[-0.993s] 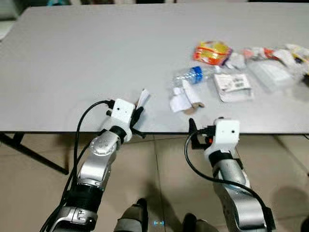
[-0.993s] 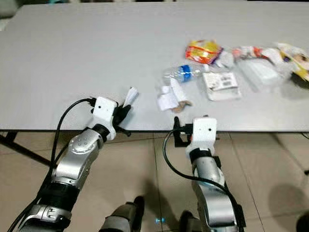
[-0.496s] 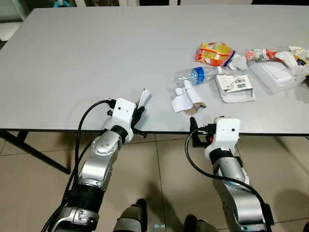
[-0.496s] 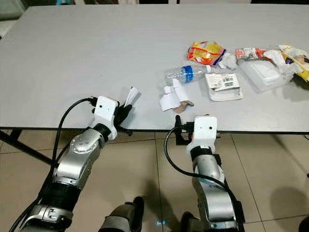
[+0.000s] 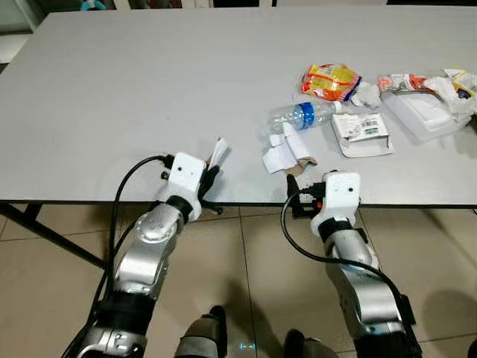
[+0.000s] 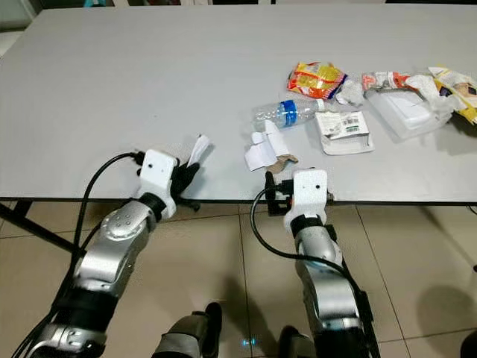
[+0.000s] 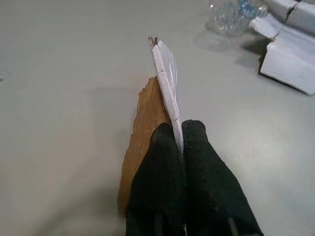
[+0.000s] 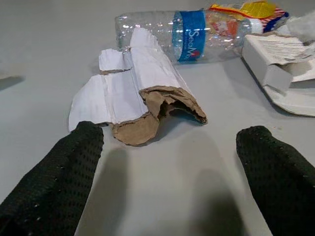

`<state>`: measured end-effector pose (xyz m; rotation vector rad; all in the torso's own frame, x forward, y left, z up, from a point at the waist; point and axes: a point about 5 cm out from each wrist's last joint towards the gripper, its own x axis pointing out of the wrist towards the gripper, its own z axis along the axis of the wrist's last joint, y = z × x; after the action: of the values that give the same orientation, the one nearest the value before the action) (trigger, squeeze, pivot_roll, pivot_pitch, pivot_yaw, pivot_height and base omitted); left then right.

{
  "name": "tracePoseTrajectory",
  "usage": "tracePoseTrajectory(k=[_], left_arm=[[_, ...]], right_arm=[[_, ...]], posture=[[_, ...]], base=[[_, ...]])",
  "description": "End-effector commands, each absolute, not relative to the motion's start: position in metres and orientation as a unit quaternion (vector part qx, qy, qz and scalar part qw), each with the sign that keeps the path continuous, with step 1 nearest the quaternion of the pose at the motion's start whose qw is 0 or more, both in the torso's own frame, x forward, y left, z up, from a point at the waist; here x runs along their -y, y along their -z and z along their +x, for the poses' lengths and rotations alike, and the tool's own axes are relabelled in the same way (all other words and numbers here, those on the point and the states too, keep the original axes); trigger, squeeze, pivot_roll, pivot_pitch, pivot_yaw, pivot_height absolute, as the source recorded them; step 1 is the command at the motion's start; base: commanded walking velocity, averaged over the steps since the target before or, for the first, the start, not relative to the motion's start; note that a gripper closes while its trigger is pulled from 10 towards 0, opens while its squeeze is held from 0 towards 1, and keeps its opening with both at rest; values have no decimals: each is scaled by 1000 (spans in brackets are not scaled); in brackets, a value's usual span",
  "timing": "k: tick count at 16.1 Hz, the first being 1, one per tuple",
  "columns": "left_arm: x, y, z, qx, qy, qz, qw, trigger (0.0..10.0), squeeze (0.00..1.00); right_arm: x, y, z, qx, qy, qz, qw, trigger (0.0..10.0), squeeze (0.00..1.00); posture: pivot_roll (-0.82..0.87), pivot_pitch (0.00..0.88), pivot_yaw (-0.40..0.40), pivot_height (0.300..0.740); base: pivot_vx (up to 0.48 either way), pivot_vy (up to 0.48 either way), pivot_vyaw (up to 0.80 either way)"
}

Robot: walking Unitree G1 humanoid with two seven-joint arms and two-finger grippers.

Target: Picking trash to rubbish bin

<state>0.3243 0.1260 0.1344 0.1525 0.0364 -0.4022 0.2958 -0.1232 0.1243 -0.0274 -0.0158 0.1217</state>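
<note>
In the left eye view, a grey desk [image 5: 112, 89] carries a spread of trash toward its right side: a clear plastic bottle [image 5: 302, 115] with a blue label, an orange snack wrapper [image 5: 329, 80] behind it, a flattened white box [image 5: 361, 133], and a clear plastic container [image 5: 428, 113] near the right edge. A torn piece of white and brown cardboard [image 5: 287, 155] lies close to the front edge. The left gripper [image 5: 211, 179] sits at the front edge with its fingers pinched on a small folded paper scrap [image 5: 218, 151]. The right gripper [image 5: 294, 200] is at the front edge just before the torn cardboard. In the left wrist view, the two black fingers [image 7: 162, 182] press together on the paper scrap, which stands on edge above the desk. In the right wrist view, the fingers [image 8: 59, 172] are spread wide on either side of the torn cardboard, the bottle lying just beyond it.
</note>
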Motion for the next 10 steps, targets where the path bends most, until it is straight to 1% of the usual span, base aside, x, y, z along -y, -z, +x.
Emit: tracePoseTrajectory(k=[1, 5, 10], left_arm=[[-131, -135, 321, -21, 196, 75, 977, 0, 0], [-144, -137, 310, -29, 185, 85, 979, 0, 0], [-156, -137, 297, -42, 173, 94, 979, 0, 0]], right_arm=[[122, -122, 297, 8, -67, -11, 998, 10000, 0], [114, -122, 309, 16, -99, -25, 995, 10000, 0], [117, -120, 324, 18, -114, -42, 992, 10000, 0]], posture=[[318, 270, 41, 740], [374, 324, 41, 740], [416, 357, 43, 740]], base=[[0, 0, 0], [0, 0, 0], [0, 0, 0]])
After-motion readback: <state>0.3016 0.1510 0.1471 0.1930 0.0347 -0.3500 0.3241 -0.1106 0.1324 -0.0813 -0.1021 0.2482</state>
